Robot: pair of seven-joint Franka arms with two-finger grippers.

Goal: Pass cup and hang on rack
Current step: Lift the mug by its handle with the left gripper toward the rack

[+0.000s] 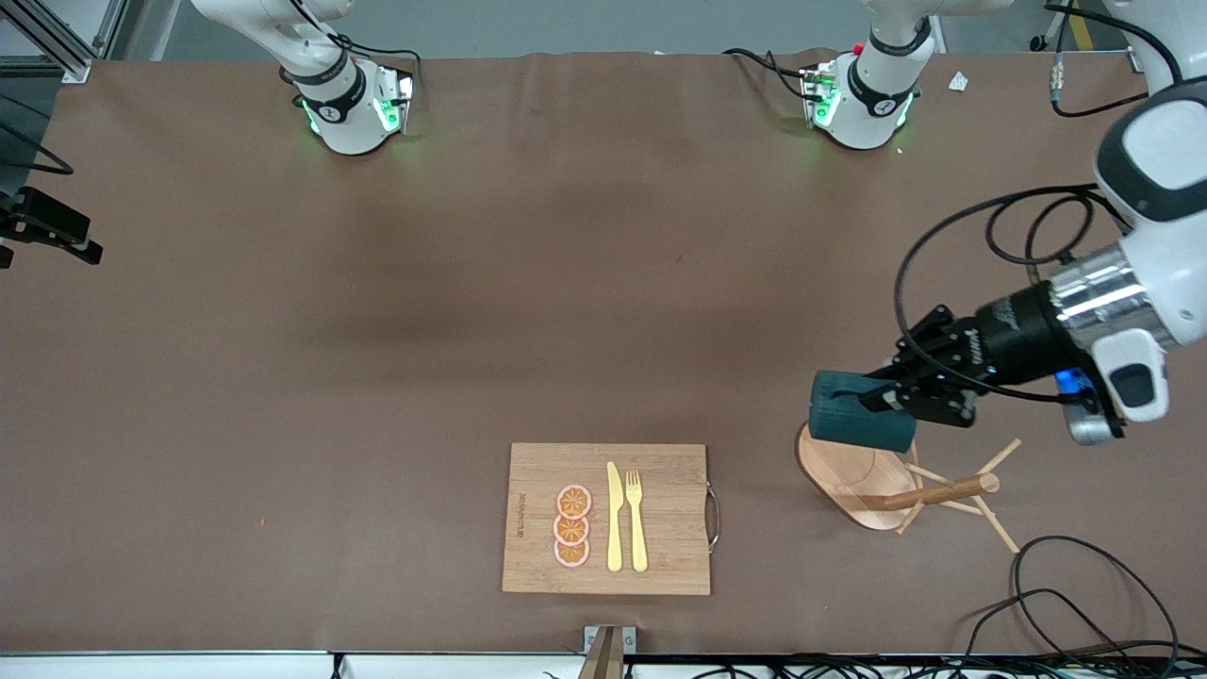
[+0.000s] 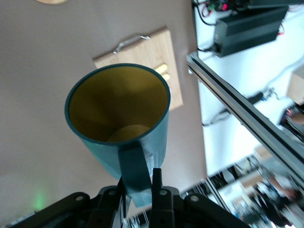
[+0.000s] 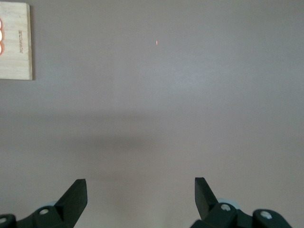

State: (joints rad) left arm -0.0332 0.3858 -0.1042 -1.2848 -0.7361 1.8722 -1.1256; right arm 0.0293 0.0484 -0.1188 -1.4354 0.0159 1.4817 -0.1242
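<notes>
Currently on the tabletop (image 1: pixel 283 377), brown covering throughout:

Item one, cup (image 1: pixel 860 411): dark teal mug with a tan-yellow inside, held in the air on its side over the rack's base. In the left wrist view its open mouth (image 2: pixel 118 102) faces the camera, and its handle (image 2: pixel 135 173) runs back between the fingers.

Item two, left end effector (image 1: pixel 891 394): pinched on the cup's handle, coming in from the left arm's end of the tabletop, over the rack.

Item three, rack (image 1: pixel 853 481): light wooden mug tree with an oval base, thick post and thin pegs slanting outward. It stands toward the left arm's end of the tabletop, beside the cutting board and apart from it. The cup covers part of the base's edge in the front view; whether cup and rack touch cannot be told.

Item four, right end effector (image 3: pixel 140 194): fingers spread wide, holding nothing, hanging over bare tabletop. It shows partly at the left edge of the front view; a corner of the cutting board appears at the edge of the right wrist view.

Item five, cutting board (image 1: pixel 660 471): rectangular bamboo board with a metal handle, lying near the front camera's edge. On it lie three orange slices (image 1: pixel 572 526) in a column, a yellow knife (image 1: pixel 614 517) and a yellow fork (image 1: pixel 636 519) side by side.
</notes>
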